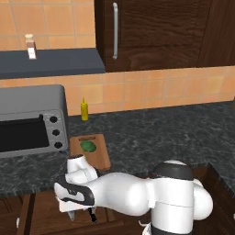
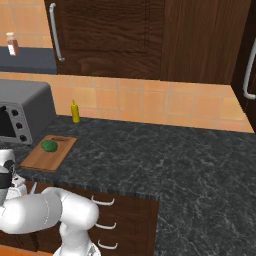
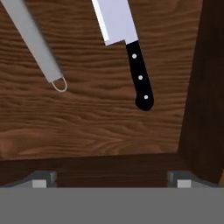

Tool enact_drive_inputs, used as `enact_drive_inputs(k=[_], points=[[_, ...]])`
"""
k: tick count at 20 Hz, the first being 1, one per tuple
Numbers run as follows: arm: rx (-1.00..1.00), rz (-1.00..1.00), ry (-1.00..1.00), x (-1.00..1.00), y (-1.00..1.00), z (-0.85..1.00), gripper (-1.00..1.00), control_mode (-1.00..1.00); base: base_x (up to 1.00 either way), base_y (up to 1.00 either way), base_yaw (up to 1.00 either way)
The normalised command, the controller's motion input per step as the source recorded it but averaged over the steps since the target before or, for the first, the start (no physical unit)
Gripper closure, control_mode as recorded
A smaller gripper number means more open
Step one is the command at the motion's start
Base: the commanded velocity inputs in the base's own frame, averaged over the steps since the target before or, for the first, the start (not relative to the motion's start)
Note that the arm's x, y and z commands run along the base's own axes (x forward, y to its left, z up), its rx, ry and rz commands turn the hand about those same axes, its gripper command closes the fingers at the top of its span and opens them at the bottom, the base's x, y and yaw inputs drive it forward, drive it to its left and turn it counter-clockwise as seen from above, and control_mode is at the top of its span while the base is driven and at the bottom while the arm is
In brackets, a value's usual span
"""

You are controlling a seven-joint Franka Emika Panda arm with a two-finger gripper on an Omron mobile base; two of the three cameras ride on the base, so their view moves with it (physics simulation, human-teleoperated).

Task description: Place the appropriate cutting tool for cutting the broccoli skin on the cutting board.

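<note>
Two small dark fingertips of the gripper rise at the bottom of the hand view, set wide apart and grasping nothing. They hang over the brown wooden floor of an open drawer, below the front edge of the dark speckled stone counter.

On the drawer floor lies the kitchen knife with a silver pointed blade and black riveted handle. It is near the drawer's side wall and beyond the fingertips, a little toward the wall. Its long axis runs nearly away from the hand, handle end nearest, blade leaving the picture. The grey-handled peeler with a wire loop at its end lies well apart, on the other side.

I judge the gripper must go forward and slightly toward the wall, then close across the handle.

The rectangular light-brown wooden cutting board lies at the counter's front edge, beside a grey toaster oven, with the small dark-green broccoli on it.

No writing can be read anywhere.
</note>
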Motion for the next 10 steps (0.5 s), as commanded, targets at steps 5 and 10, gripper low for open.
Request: enact_drive_inputs(k=[5, 10], points=[[0.0, 0.0, 0.0, 0.04, 0.0, -0.41, -1.0, -1.0, 0.0, 0.0, 0.0], [0.0, 0.0, 0.0, 0.05, 0.0, -0.4, -1.0, -1.0, 0.0, 0.0, 0.0]])
